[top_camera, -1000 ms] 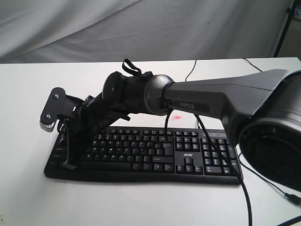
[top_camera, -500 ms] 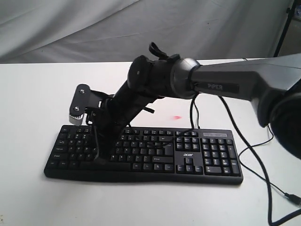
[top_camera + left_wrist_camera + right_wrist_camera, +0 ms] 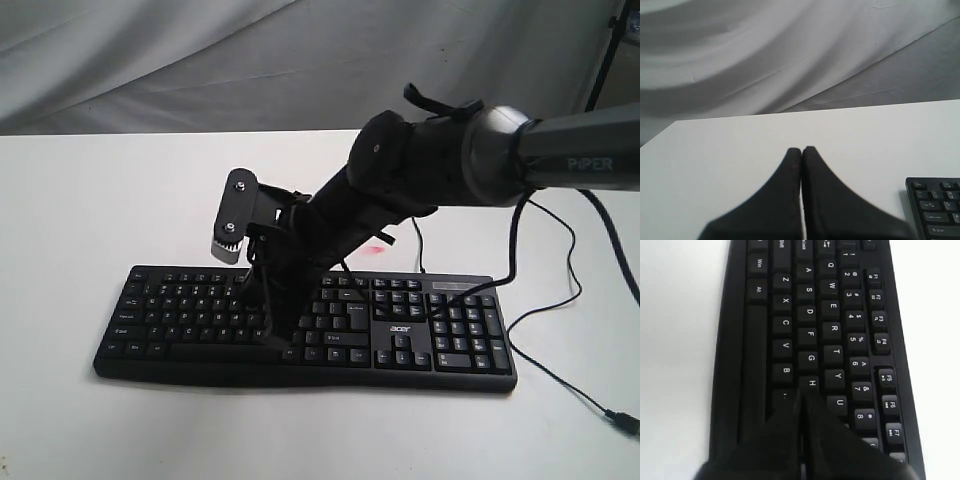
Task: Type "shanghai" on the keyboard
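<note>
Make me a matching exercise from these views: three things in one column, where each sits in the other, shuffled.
Things:
1. right claw
2. left claw
3. acer logo

Places:
A. shut, over the bare white table, off the keyboard
B. beside the arrow keys
C. shut, tip at the H key

Pairs: 1-C, 2-A, 3-B.
</note>
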Available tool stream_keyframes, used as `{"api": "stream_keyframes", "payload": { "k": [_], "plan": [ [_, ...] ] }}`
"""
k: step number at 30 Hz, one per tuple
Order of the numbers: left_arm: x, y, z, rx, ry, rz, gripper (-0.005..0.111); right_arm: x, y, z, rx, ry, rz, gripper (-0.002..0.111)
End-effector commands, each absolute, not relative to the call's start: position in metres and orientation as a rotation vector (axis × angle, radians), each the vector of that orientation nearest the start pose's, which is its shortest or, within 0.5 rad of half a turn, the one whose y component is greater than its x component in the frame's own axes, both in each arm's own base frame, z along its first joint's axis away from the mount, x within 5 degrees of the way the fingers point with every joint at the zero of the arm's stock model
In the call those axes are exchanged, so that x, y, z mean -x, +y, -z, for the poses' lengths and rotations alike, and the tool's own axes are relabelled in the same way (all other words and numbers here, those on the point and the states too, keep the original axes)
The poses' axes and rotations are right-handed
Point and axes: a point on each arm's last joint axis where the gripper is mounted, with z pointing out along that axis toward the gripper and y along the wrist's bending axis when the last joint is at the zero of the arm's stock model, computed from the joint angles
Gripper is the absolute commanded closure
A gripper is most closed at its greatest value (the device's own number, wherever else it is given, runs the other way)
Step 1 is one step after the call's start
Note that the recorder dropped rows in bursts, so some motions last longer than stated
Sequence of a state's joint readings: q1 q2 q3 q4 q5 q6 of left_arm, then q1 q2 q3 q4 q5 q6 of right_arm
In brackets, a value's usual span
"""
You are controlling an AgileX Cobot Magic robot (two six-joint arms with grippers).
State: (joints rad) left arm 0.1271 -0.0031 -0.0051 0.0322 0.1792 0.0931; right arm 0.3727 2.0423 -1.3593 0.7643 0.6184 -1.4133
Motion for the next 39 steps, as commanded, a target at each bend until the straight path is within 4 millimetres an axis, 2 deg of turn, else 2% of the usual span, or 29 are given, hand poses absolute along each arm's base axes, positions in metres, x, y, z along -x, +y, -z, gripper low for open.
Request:
{"api": "stream_keyframes", "payload": {
  "k": [1, 7, 11, 17, 20, 26, 39],
  "plan": [
    [-0.056, 0.007, -0.197, 0.006, 1.661, -0.190, 0.106, -0.381, 0.181, -0.160, 1.445, 2.088, -0.370, 0.108],
    [-0.056, 0.007, -0.197, 0.006, 1.661, -0.190, 0.106, -0.383, 0.181, -0.160, 1.444, 2.064, -0.356, 0.108],
    [-0.056, 0.007, -0.197, 0.006, 1.661, -0.190, 0.106, -0.388, 0.184, -0.150, 1.412, 2.040, -0.361, 0.108],
    [-0.056, 0.007, -0.197, 0.006, 1.661, -0.190, 0.106, -0.393, 0.169, -0.145, 1.424, 2.026, -0.410, 0.108],
    [-0.056, 0.007, -0.197, 0.006, 1.661, -0.190, 0.106, -0.394, 0.168, -0.146, 1.426, 2.011, -0.427, 0.108],
    [-0.056, 0.007, -0.197, 0.006, 1.661, -0.190, 0.106, -0.397, 0.171, -0.133, 1.434, 2.007, -0.473, 0.108],
    [-0.056, 0.007, -0.197, 0.006, 1.661, -0.190, 0.106, -0.400, 0.169, -0.133, 1.426, 2.008, -0.430, 0.108]
  ]
}}
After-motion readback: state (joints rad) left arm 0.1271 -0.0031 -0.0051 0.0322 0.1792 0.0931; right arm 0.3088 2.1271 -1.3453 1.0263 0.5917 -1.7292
